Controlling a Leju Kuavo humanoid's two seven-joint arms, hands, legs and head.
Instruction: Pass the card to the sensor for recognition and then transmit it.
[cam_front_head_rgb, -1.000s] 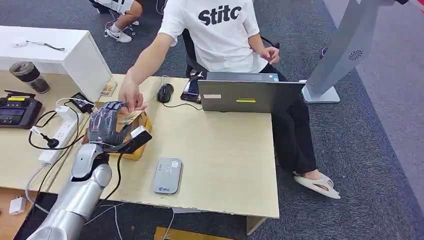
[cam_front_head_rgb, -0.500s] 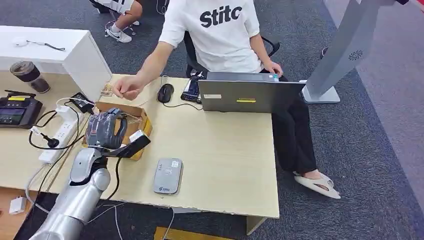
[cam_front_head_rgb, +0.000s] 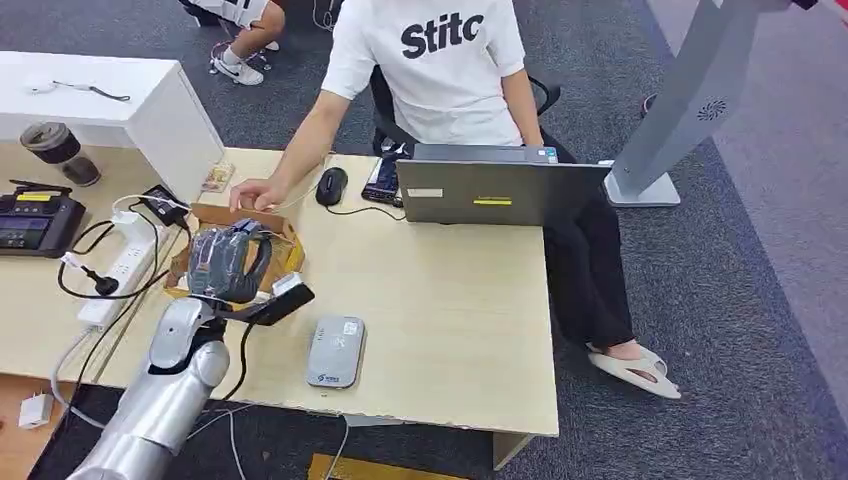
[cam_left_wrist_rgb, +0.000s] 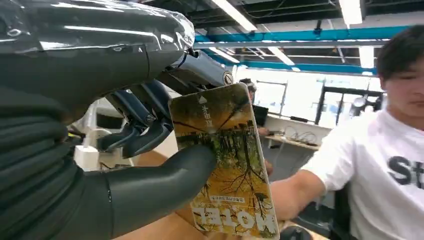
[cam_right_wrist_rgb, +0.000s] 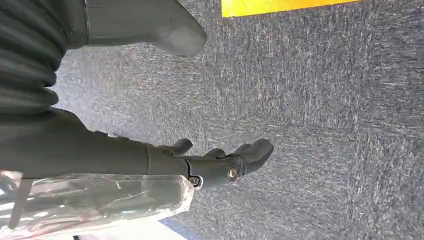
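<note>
One hotel key card (cam_left_wrist_rgb: 225, 165), printed with yellow autumn trees and the word "MOTEL", is pinched in the left robot hand (cam_front_head_rgb: 228, 262) between the thick grey thumb and the darker fingers (cam_left_wrist_rgb: 142, 135); in the left wrist view the thumb presses on the card's printed face while the fingers sit behind its upper edge. In the head view this robot hand is raised above an open cardboard box (cam_front_head_rgb: 282, 232) on the tabletop (cam_front_head_rgb: 450, 300), its back towards the camera. The card reader (cam_front_head_rgb: 335, 351), a flat grey pad, lies on the tabletop just to the right of the robot hand and a little nearer the robot, apart from it. Beyond the robot hand, a person's hand (cam_front_head_rgb: 256, 193) rests at the far edge of the box, near a black mouse (cam_front_head_rgb: 331, 185). Farther right stands a grey laptop (cam_front_head_rgb: 500, 187) with its back to the robot. To the left of the robot hand lie a white power strip (cam_front_head_rgb: 122, 270) and a black device with a small screen (cam_front_head_rgb: 35, 222).

The right robot hand (cam_right_wrist_rgb: 220, 162) hangs over grey carpet (cam_right_wrist_rgb: 320, 125), its fingers loosely spread and holding nothing.
</note>
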